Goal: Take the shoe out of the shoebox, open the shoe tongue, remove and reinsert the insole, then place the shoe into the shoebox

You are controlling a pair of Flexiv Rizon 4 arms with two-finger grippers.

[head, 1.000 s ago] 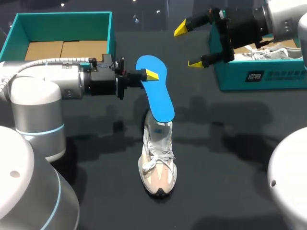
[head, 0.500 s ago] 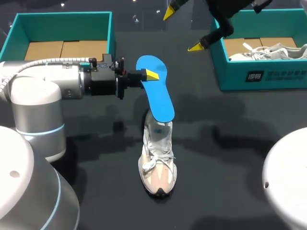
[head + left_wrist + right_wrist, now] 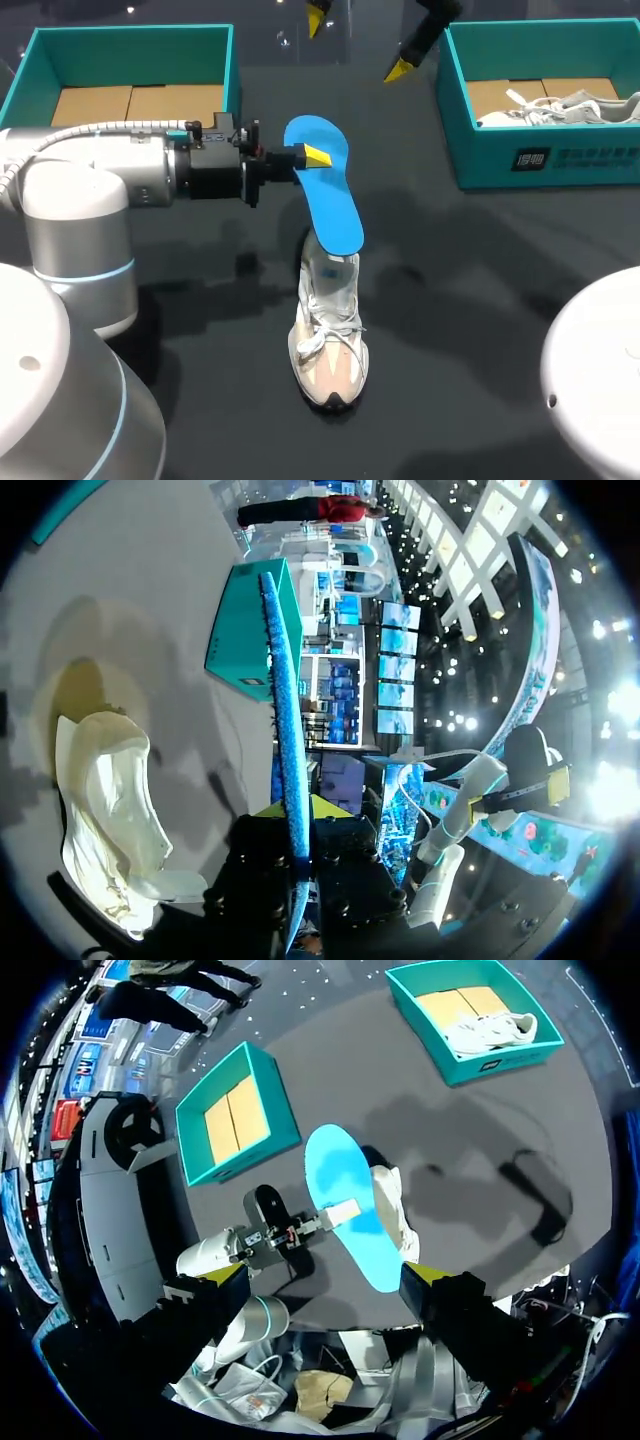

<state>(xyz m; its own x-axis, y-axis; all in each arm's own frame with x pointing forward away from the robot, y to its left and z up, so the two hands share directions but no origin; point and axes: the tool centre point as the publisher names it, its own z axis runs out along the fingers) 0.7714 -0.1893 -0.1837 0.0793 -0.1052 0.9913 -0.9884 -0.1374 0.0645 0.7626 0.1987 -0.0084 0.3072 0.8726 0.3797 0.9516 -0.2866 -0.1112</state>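
A blue insole [image 3: 325, 195] hangs tilted over mid-table, with my left gripper [image 3: 311, 157] shut on its upper end. Its lower end is in the air well above the heel of a white and beige shoe [image 3: 328, 340] that stands on the dark table, toe toward the front edge. In the left wrist view the insole [image 3: 285, 700] shows edge-on between the fingers, with the shoe [image 3: 105, 820] beside it. My right gripper [image 3: 358, 42] is open and empty, high over the table's far edge. Its wrist view looks down on the insole [image 3: 350, 1205], the shoe [image 3: 392, 1210] and its own gripper [image 3: 322, 1275].
A teal shoebox [image 3: 540, 165] at the back right holds another white shoe [image 3: 560, 105]. A second teal box [image 3: 130, 45] with a cardboard floor stands at the back left. My arms' big white housings fill the front left and front right corners.
My right arm has lifted and swung away from beside the right shoebox toward the far edge, still open. The left gripper, insole and shoe have not moved.
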